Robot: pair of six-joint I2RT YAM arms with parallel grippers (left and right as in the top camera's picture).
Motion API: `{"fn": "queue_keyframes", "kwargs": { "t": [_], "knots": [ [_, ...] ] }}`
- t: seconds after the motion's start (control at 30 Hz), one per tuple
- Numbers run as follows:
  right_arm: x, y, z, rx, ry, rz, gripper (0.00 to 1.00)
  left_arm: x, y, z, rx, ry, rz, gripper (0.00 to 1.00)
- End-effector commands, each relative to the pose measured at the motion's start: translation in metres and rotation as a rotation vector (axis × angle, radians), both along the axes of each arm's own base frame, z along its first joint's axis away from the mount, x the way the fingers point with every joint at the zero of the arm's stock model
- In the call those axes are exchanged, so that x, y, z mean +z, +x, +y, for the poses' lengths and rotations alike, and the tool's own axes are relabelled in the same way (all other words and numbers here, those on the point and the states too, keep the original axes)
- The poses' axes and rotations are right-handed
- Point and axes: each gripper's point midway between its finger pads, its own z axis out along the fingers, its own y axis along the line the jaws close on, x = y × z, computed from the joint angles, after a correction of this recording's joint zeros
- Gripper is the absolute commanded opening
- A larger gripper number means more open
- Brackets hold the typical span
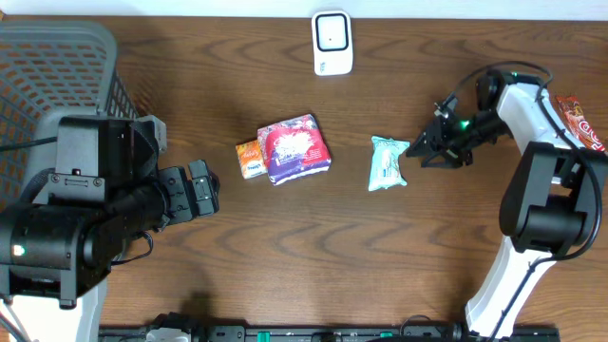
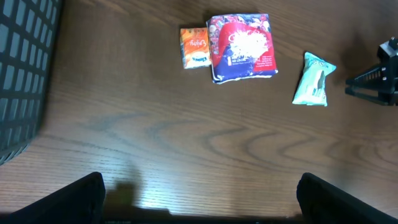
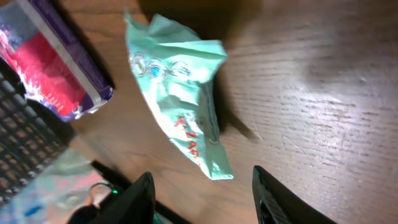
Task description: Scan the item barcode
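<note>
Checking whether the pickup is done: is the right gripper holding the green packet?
No, the green packet lies loose on the table, and the right gripper has its fingers apart, not clamping it.

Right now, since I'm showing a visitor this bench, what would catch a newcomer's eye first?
The bright purple-and-red packet mid-table stands out most, with a small orange packet beside it. Next comes the mint-green packet to its right, lying on the wood just ahead of the open right gripper. A white scanner sits at the table's far edge.
</note>
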Motion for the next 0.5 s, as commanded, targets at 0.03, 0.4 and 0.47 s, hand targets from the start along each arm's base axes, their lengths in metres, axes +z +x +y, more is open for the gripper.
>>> {"fn": "queue_keyframes", "kwargs": {
  "t": [0.03, 0.4, 0.47],
  "knots": [
    [-0.007, -0.002, 0.009, 0.12, -0.086, -0.038, 0.46, 0.0, 0.0, -0.001, -0.017, -0.002, 0.002, 0.98],
    [-0.003, 0.0, 0.025, 0.183, -0.233, -0.038, 0.31, 0.0, 0.0, -0.001, -0.017, -0.002, 0.002, 0.98],
    [0.002, 0.002, 0.023, 0.172, -0.282, -0.044, 0.31, -0.001, 0.0, -0.001, -0.017, -0.002, 0.002, 0.98]
  ]
}}
